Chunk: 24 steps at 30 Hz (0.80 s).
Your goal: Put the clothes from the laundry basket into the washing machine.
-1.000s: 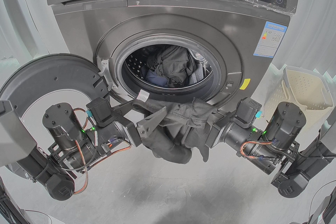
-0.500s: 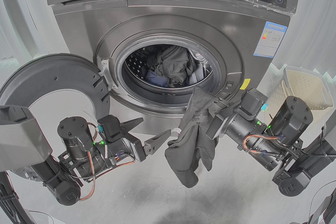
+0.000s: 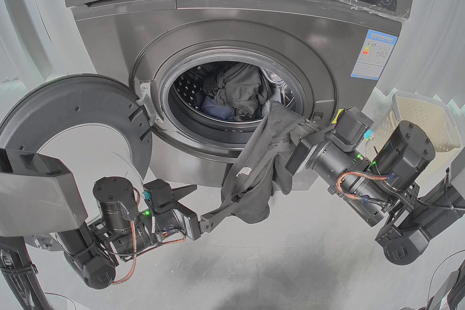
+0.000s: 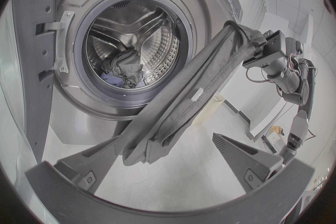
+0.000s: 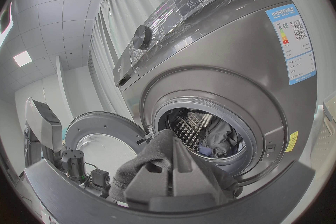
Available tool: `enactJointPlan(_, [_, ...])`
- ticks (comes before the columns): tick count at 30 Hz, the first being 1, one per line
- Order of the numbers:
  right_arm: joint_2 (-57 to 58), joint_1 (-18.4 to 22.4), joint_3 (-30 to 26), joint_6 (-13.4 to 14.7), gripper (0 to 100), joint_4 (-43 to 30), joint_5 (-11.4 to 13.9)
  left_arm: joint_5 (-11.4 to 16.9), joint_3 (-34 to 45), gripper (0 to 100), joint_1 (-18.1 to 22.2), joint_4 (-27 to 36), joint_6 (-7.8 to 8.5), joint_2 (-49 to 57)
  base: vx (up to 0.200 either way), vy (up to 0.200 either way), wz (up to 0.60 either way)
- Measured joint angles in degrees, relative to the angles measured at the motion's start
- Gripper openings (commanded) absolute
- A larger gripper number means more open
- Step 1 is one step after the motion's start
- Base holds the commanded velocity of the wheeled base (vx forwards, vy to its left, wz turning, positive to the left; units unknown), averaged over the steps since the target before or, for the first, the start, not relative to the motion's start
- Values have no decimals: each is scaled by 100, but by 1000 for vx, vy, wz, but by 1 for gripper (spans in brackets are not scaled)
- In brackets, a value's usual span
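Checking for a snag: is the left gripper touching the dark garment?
Touching. In the left wrist view the dark garment lies draped over one finger of the open left gripper.

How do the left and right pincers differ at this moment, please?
The left pincer is open, while the right pincer is shut on the dark garment. The left pincer sits low, below the washing machine door opening; the right pincer is higher, beside the opening's lower rim. Both meet the same garment: its hanging end appears to rest on one left finger.
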<state>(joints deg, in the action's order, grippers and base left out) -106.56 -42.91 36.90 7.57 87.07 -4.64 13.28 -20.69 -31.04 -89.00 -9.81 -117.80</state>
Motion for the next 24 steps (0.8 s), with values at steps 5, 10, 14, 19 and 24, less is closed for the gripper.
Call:
enactJointPlan(5, [11,-5,46,1,0,-11,0,35,16,100,54,0,207,-168,0,0,0])
enactJointPlan(10, [39,-5,133,1,0,-28,0,169,11,100,138,0,418,-379,0,0,0])
enactJointPlan(14, [46,-5,185,0,0,-30,-2,315,-95,100,141,2,583,-610,0,0,0])
enactJointPlan(19, [41,-30,207,0,0,-24,-2,443,-467,100,127,2,629,-894,0,0,0])
enactJointPlan(24, [35,-55,210,0,0,-17,-6,464,-902,100,116,2,642,-1184,0,0,0])
